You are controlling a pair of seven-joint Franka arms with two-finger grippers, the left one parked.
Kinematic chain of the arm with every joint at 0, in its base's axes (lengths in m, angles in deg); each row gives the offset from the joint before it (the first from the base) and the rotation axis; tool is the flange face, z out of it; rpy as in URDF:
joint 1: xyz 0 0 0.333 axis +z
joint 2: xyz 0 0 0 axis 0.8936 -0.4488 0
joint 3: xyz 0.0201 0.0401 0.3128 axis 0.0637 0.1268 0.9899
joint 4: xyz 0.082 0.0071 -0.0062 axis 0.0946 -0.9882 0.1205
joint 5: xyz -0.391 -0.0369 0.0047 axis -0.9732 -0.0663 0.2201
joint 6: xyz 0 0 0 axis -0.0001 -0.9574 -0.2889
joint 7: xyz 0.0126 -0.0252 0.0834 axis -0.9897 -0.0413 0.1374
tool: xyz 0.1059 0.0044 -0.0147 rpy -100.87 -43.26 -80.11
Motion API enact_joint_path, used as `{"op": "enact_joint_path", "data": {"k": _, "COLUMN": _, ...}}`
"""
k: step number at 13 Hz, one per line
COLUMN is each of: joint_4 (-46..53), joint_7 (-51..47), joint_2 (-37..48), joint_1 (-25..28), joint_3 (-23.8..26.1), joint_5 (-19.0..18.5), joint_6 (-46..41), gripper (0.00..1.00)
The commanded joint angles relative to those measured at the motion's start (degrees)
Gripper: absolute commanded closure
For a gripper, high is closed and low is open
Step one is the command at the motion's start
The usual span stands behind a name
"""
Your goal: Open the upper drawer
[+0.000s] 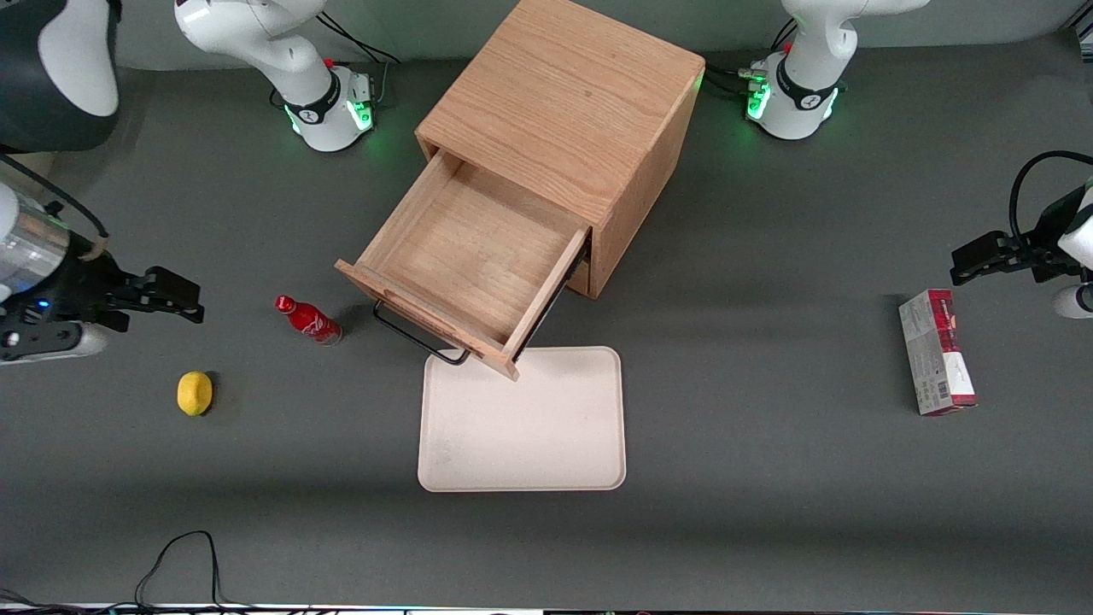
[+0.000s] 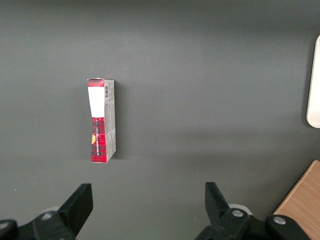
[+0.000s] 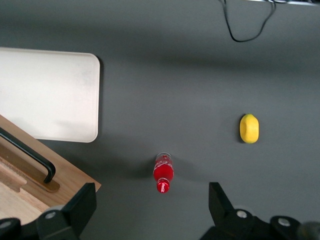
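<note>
The upper drawer point(image 1: 465, 256) of the light oak cabinet point(image 1: 564, 102) stands pulled far out, its inside bare. Its thin black bar handle point(image 1: 418, 337) faces the front camera and hangs over the edge of the tray. The lowermost drawer is hidden under it. My right gripper point(image 1: 189, 303) is open and empty, away from the drawer toward the working arm's end of the table, above the table top. In the right wrist view the gripper point(image 3: 150, 200) has its fingers spread wide, with the drawer front point(image 3: 30, 185) and handle point(image 3: 30, 155) beside it.
A red bottle point(image 1: 309, 320) point(image 3: 163, 172) lies between the gripper and the drawer. A lemon point(image 1: 195, 393) point(image 3: 249, 128) lies nearer the front camera. A white tray point(image 1: 521, 423) point(image 3: 47, 95) lies in front of the drawer. A red-and-white box point(image 1: 935, 350) lies toward the parked arm's end.
</note>
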Motion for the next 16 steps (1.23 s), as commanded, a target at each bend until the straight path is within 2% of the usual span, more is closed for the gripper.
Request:
{"op": "enact_joint_path", "data": {"k": 1, "joint_4": -8.9, "joint_7": -2.38, "joint_2": 7.42, "joint_1": -10.81, "joint_3": 10.27, "joint_5": -2.26, "joint_6": 4.64, "gripper": 0.0}}
{"op": "enact_joint_path", "data": {"k": 5, "joint_4": -15.07, "joint_7": -1.94, "joint_2": 12.09, "joint_1": -19.26, "joint_3": 16.79, "joint_5": -4.2, "joint_6": 7.56, "gripper": 0.0}}
{"op": "enact_joint_path", "data": {"k": 11, "joint_4": -14.9, "joint_7": -1.67, "joint_2": 11.39, "joint_1": -20.24, "joint_3": 16.36, "joint_5": -4.46, "joint_6": 5.89, "gripper": 0.0}}
{"op": "enact_joint_path", "data": {"k": 14, "joint_4": -13.59, "joint_7": -1.67, "joint_2": 10.7, "joint_1": -20.07, "joint_3": 16.27, "joint_5": -6.48, "joint_6": 5.89, "gripper": 0.0}}
{"op": "enact_joint_path", "data": {"k": 16, "joint_4": -12.53, "joint_7": -1.76, "joint_2": 9.73, "joint_1": -19.54, "joint_3": 16.01, "joint_5": -6.49, "joint_6": 5.8, "gripper": 0.0}}
